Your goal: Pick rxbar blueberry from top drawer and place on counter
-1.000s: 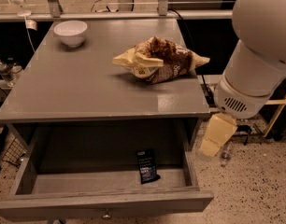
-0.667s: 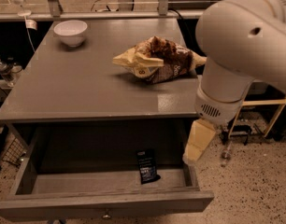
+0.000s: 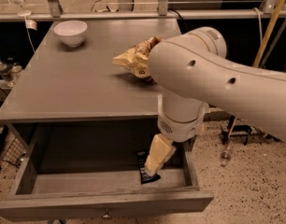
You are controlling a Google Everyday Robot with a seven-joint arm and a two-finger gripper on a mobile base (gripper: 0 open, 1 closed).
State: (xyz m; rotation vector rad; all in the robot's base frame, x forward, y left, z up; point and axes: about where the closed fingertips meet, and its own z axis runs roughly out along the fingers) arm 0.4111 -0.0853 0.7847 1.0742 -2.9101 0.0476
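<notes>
The top drawer (image 3: 110,202) is pulled open below the counter (image 3: 77,87). The rxbar blueberry (image 3: 148,177), a dark flat bar, lies on the drawer floor at the right, near the front panel. My gripper (image 3: 151,168) hangs from the big white arm (image 3: 218,83) and reaches down over the drawer. Its cream tip sits right over the bar and hides the bar's middle. I cannot tell whether it touches the bar.
A yellow-and-brown snack bag (image 3: 132,58) lies on the counter, partly behind the arm. A white bowl (image 3: 70,32) stands at the counter's back left. The drawer's knob (image 3: 105,214) is on its front panel. Bottles (image 3: 3,69) stand at the left.
The arm has swung left and forward over the counter's right side. The gripper has moved from outside the drawer's right wall down over the drawer, above the bar.
</notes>
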